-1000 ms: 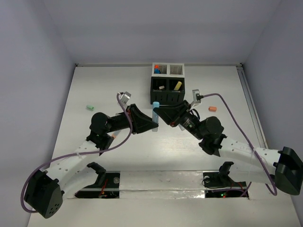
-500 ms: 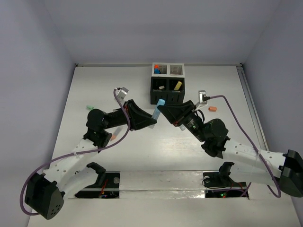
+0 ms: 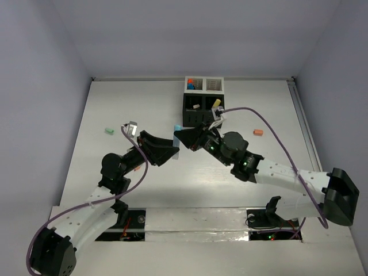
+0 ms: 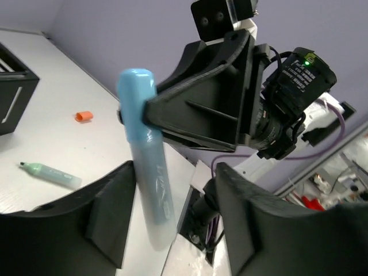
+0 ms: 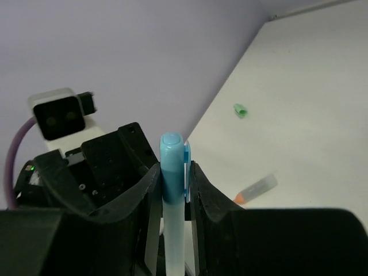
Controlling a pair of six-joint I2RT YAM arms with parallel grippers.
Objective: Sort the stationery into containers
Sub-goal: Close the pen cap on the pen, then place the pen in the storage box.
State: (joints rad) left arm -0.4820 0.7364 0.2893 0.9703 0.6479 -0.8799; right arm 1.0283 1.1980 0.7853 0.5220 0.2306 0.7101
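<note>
A pastel blue highlighter [image 5: 171,158] stands upright in my right gripper [image 5: 173,175], which is shut on its cap. In the top view the highlighter [image 3: 177,127] is in mid-air in front of the organizer, with the right gripper [image 3: 183,137] on it. My left gripper [image 4: 175,230] is open, its fingers wide on either side of the highlighter's lower end [image 4: 150,190] without touching it. In the top view the left gripper [image 3: 171,151] faces the right one. The organizer's black part [image 3: 201,118] and white part [image 3: 203,85] hold several items.
A green cap [image 3: 108,130] lies at the left and an orange cap [image 3: 258,133] at the right. A green uncapped highlighter [image 4: 50,173] lies on the table. An orange-tipped marker [image 5: 256,189] lies near the left arm.
Both grippers met at the blue highlighter. The left gripper has let go and drawn back left. The right gripper has swung left with the highlighter in it.
</note>
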